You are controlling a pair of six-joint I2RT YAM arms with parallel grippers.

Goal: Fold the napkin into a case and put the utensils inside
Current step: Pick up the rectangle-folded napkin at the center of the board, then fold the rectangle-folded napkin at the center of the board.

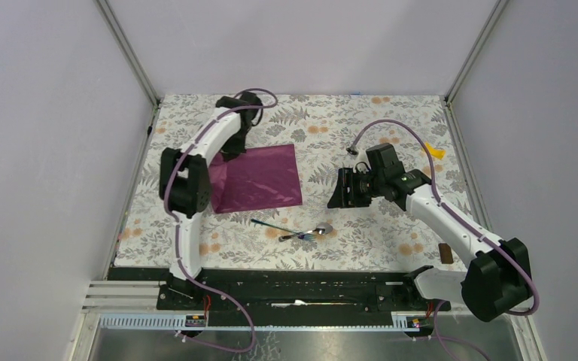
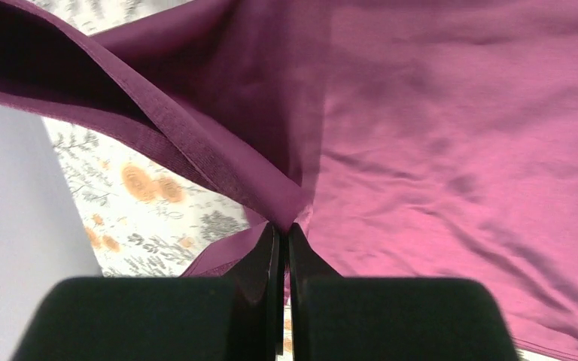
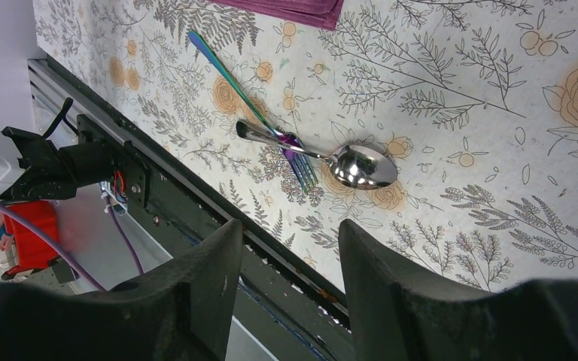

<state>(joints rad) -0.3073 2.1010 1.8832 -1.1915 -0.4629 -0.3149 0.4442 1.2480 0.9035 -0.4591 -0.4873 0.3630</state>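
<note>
From above, your left gripper [image 1: 231, 153] sits at the far left corner of the napkin [image 1: 263, 180]. Your right gripper [image 1: 344, 188] hangs off to the cloth's right, with the spoon [image 1: 317, 230] and fork [image 1: 269, 223] lying nearer the bases than it.

On the left wrist, your fingers [image 2: 263, 256] pinch tight on a lifted hem, and the cloth spreads ahead and rightward.

On the right wrist, the jaws stand apart, gripping nothing. The spoon and fork lie crossed ahead of them on the tablecloth [image 3: 459, 90].
</note>
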